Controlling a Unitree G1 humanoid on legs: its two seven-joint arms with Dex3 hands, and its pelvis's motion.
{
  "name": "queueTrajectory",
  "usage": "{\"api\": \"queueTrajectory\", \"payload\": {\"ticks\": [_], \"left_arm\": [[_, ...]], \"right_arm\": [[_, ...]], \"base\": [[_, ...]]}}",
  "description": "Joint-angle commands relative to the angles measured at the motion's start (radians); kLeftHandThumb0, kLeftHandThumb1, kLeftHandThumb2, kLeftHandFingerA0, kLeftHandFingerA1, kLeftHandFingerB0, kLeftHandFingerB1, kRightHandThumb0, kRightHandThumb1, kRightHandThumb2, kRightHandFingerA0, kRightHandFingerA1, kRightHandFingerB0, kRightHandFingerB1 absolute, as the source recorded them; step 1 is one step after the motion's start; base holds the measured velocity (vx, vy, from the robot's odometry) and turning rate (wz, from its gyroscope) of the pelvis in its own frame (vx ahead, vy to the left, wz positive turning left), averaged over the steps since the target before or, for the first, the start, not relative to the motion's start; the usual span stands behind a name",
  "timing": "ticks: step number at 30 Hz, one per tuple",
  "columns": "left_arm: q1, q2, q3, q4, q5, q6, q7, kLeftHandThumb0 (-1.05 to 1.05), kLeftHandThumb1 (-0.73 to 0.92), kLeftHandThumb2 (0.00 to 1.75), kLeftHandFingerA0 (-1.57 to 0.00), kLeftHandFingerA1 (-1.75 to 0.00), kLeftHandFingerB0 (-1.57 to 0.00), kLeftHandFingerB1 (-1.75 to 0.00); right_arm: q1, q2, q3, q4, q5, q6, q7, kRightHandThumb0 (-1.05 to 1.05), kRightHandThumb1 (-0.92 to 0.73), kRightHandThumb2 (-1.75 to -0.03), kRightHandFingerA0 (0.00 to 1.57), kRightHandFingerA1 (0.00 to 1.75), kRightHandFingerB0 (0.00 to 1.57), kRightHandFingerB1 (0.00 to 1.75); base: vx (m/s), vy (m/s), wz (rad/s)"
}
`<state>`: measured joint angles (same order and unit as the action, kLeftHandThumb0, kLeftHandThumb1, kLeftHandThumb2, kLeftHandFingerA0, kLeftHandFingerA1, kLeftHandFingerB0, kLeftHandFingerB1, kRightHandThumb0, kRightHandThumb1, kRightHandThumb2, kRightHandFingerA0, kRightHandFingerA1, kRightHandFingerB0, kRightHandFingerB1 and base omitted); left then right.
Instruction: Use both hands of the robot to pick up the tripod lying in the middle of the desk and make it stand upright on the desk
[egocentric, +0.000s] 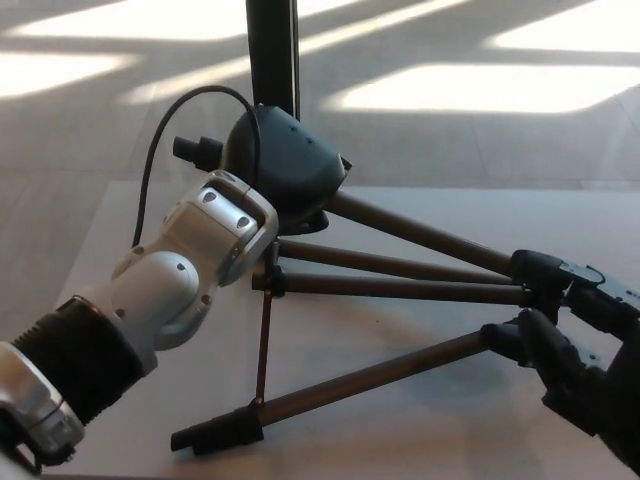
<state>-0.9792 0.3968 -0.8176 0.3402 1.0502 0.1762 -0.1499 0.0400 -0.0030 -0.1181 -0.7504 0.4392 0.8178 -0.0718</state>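
Note:
The tripod (400, 290) lies on the pale desk (560, 215) with its three thin brown legs fanned out to the left. A thin brace runs down to its black foot (215, 435) at the front. My left hand (285, 165), dark and rounded at the end of a silver wrist, is shut on the foot end of one leg, which sits raised off the desk. My right hand (560, 330) comes in from the right edge. Its fingers (545, 268) are open around the leg collars, hiding the leg ends.
A black upright post (272, 50) stands just behind the desk's far edge, close to my left hand. A black cable (150, 150) loops up from my left wrist. Sunlit floor lies beyond the desk. The desk's front edge runs close to the tripod's foot.

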Motion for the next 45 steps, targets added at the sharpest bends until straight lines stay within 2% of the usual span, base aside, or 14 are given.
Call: {"api": "queueTrajectory", "payload": {"ticks": [1, 3, 4, 5, 14, 15, 20, 23, 32, 34, 40, 41, 42, 45], "left_arm": [[0.101, 0.038, -0.006, 0.074, 0.055, -0.098, 0.213, -0.37, 0.66, 0.59, -0.93, -1.64, -0.6, -0.61], [0.079, 0.049, -0.021, 0.061, 0.073, -0.106, 0.137, -0.41, 0.64, 0.62, -0.86, -1.69, -0.7, -0.73], [0.081, 0.046, -0.018, 0.066, 0.07, -0.114, 0.159, -0.37, 0.43, 0.9, -1.19, -1.33, -0.81, -0.96], [0.079, 0.05, -0.019, 0.069, 0.079, -0.115, 0.167, -0.42, 0.62, 0.58, -0.91, -1.7, -0.85, -1.07], [0.059, 0.052, -0.009, 0.089, 0.079, -0.102, 0.098, -0.47, 0.72, 0.61, -0.92, -1.7, -0.78, -1.01], [0.051, 0.052, -0.006, 0.098, 0.073, -0.111, 0.101, -0.44, 0.69, 0.64, -0.91, -1.72, -0.76, -0.9], [0.025, 0.043, 0.012, 0.109, 0.033, -0.143, 0.091, -0.43, 0.52, 0.97, -1.18, -1.34, -0.87, -1.07], [0.016, 0.045, 0.004, 0.12, 0.062, -0.15, 0.166, -0.49, 0.45, 0.91, -1.23, -1.41, -0.97, -1.21], [0.033, 0.049, 0.019, 0.089, 0.033, -0.158, 0.146, -0.38, 0.63, 0.64, -0.89, -1.7, -0.87, -1.22], [0.042, 0.048, 0.025, 0.079, 0.023, -0.151, 0.129, -0.38, 0.64, 0.64, -0.9, -1.7, -0.88, -1.26], [0.052, 0.06, 0.034, 0.06, 0.028, -0.149, 0.127, -0.34, 0.63, 0.66, -0.9, -1.72, -0.85, -1.23], [0.051, 0.064, 0.029, 0.055, 0.042, -0.144, 0.13, -0.41, 0.48, 0.96, -1.18, -1.32, -0.91, -1.06], [0.052, 0.061, 0.03, 0.052, 0.046, -0.136, 0.13, -0.37, 0.65, 0.67, -0.92, -1.7, -0.85, -1.21], [0.064, 0.062, 0.05, 0.046, 0.016, -0.149, 0.135, -0.36, 0.69, 0.71, -0.92, -1.68, -0.85, -1.16]], "right_arm": [[0.068, 0.137, 0.101, -0.076, -0.03, 0.173, -0.175, -0.44, -0.55, -0.9, 0.5, 0.72, 0.41, 0.55], [0.099, 0.16, 0.15, -0.063, -0.061, 0.147, -0.187, -0.44, -0.74, -0.62, 0.48, 0.7, 0.46, 0.39], [0.108, 0.186, 0.151, -0.061, -0.054, 0.16, -0.199, -0.46, -0.74, -0.62, 0.45, 0.68, 0.45, 0.39], [0.117, 0.204, 0.164, -0.048, -0.063, 0.152, -0.208, -0.47, -0.73, -0.62, 0.46, 0.69, 0.46, 0.39], [0.346, 0.448, 0.277, -0.109, -0.009, 0.194, -0.386, -0.44, -0.7, -0.61, 0.52, 0.79, 0.44, 0.47], [0.358, 0.48, 0.269, -0.105, 0.014, 0.187, -0.401, -0.45, -0.57, -0.93, 0.5, 0.73, 0.41, 0.57], [0.286, 0.579, 0.197, -0.013, 0.079, 0.138, -0.444, -0.54, -0.71, -0.6, 0.31, 0.66, 0.22, 0.38], [0.169, 0.62, 0.126, 0.088, 0.118, 0.062, -0.47, -0.35, -0.57, -1.09, 0.02, 0.54, 0.0, 0.52], [-0.182, 0.567, -0.051, 0.312, 0.182, -0.119, -0.534, -0.36, -0.53, -1.07, 0.02, 0.54, 0.0, 0.51], [-0.243, 0.531, -0.093, 0.349, 0.205, -0.124, -0.534, -0.64, -0.75, -0.63, 0.04, 0.51, 0.1, 0.36], [-0.371, 0.481, -0.216, 0.482, 0.272, -0.142, -0.58, -0.7, -0.58, -0.97, 0.01, 0.43, 0.01, 0.32], [-0.388, 0.473, -0.228, 0.519, 0.268, -0.166, -0.573, -0.7, -0.59, -0.97, 0.0, 0.41, 0.0, 0.33], [-0.404, 0.47, -0.239, 0.543, 0.267, -0.184, -0.576, -0.7, -0.59, -0.97, 0.0, 0.41, 0.0, 0.34], [-0.448, 0.464, -0.278, 0.601, 0.306, -0.201, -0.572, -0.85, -0.64, -0.95, 0.0, 0.22, 0.0, 0.13]], "base": [[0.0, 0.0, 0.0], [0.0, 0.0, 0.0], [0.0, 0.0, 0.0], [0.0, 0.0, 0.0], [0.0, 0.0, 0.0], [0.0, 0.0, 0.0], [0.0, 0.0, 0.0], [0.0, 0.0, 0.0], [0.0, 0.0, 0.0], [0.0, 0.0, 0.0], [0.0, 0.0, 0.0], [0.0, 0.0, 0.0], [0.0, 0.0, 0.0], [0.0, 0.0, 0.0]]}}
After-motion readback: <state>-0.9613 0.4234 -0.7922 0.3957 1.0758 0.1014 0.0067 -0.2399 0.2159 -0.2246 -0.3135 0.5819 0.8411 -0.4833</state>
